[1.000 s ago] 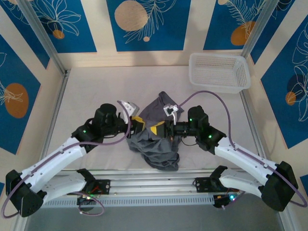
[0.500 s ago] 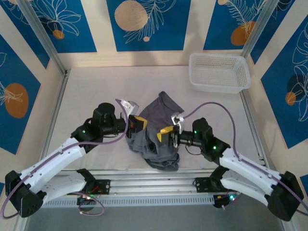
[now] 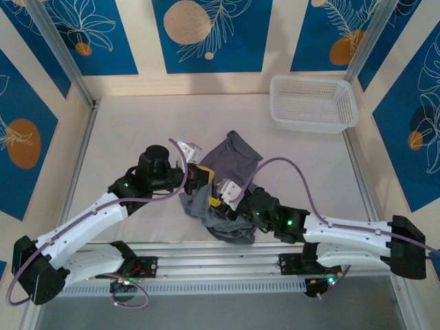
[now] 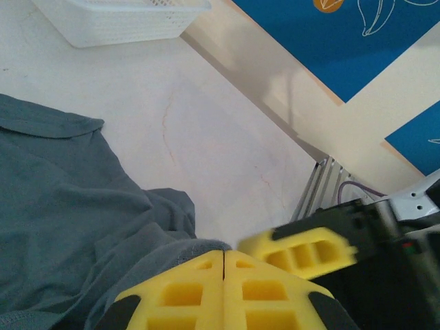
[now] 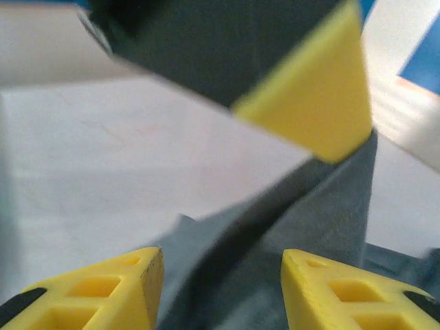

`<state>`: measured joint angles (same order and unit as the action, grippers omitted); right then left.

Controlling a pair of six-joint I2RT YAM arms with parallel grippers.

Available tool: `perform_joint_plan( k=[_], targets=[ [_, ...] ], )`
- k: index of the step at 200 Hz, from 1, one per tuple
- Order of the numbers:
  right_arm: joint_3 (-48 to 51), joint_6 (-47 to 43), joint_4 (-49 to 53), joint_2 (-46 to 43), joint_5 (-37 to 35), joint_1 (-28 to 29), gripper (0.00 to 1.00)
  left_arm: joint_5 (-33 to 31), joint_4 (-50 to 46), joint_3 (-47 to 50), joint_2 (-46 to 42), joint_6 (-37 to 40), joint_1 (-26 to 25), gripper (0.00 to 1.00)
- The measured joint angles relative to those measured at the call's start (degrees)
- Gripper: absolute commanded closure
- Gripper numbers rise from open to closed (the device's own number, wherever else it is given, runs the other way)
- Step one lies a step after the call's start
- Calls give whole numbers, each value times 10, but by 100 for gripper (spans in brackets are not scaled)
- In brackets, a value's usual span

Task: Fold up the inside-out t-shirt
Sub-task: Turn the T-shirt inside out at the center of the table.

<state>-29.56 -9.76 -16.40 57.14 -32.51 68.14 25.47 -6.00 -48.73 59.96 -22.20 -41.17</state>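
the inside-out t-shirt [image 3: 230, 159] lies bunched in a grey heap on the pale table [image 3: 130, 130], near the front edge and between the two arms. one flap is spread flat toward the back and the rest is crumpled at the front.

the left gripper [image 3: 199, 180] sits at the heap's left side. in the left wrist view its yellow fingers [image 4: 199, 292] are pressed together with a ridge of the cloth [image 4: 62, 206] rising into the tips, so it is clamped on the shirt. from the right wrist camera a taut strip of cloth [image 5: 330, 206] hangs down from that claw [image 5: 323, 103].

the right gripper [image 3: 218, 199] is held high over the front folds, just beside the left one and crowding it. its jaws stand apart [image 5: 220, 275] with only loose cloth beyond the gap and nothing pinched.

a purple cable [image 3: 275, 161] loops from the right arm across the shirt's right edge. the white basket [image 3: 313, 103] sits well apart at the far right corner, also in the left wrist view [image 4: 117, 17].
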Motion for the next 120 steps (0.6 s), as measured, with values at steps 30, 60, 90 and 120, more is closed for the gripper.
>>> perform_joint_plan(
  k=[30, 60, 90, 120],
  targets=[
    [11, -70, 3, 6, -24, -12, 50, -1, -4, 1, -7, 0, 0, 100],
    [11, -85, 6, 5, -12, -17, 48, -1, -5, 1, -12, 0, 0, 100],
    [12, -92, 5, 22, 18, -15, 44, -1, -6, 2, -12, 0, 0, 100],
    [38, -82, 4, -22, 48, -20, 44, -3, -18, 2, -13, 2, 0, 100]
  ],
)
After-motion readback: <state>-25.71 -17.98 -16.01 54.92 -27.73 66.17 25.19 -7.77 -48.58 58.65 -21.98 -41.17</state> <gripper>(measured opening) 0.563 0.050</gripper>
